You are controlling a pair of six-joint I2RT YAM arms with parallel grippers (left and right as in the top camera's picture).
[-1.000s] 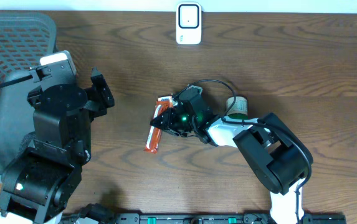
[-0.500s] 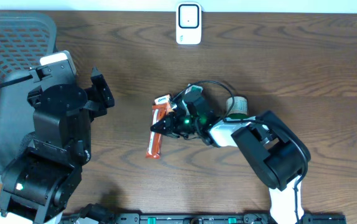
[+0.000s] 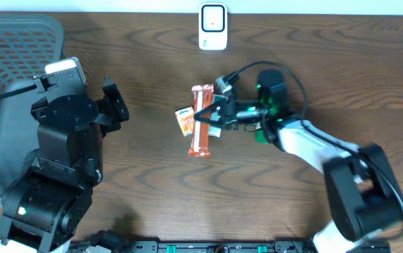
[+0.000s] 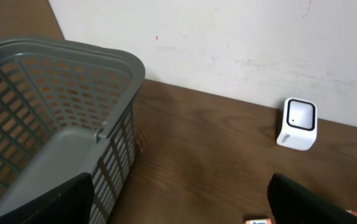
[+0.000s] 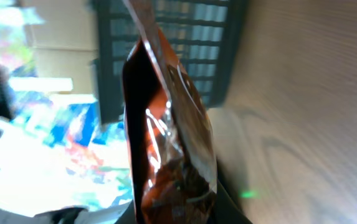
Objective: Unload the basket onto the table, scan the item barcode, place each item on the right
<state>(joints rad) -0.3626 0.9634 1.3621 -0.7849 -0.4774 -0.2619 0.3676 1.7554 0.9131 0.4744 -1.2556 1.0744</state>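
While the right gripper (image 3: 214,116) was clamped on the orange snack packet (image 3: 201,121), holding it mid-table and well short of the white scanner (image 3: 213,27), the left gripper (image 3: 115,104) just sat beside the grey basket (image 3: 4,42), jaws wide apart. A smaller orange pouch (image 3: 184,121) lay right next to the packet.

Soft, even light falls on the dark brown wooden desk (image 3: 370,63) in the sharp overhead view, with faint shadows. In the right wrist view, the glossy orange-brown snack packet (image 5: 172,180) sits close and blurred, streaked with glare, against a washed-out, overexposed background.
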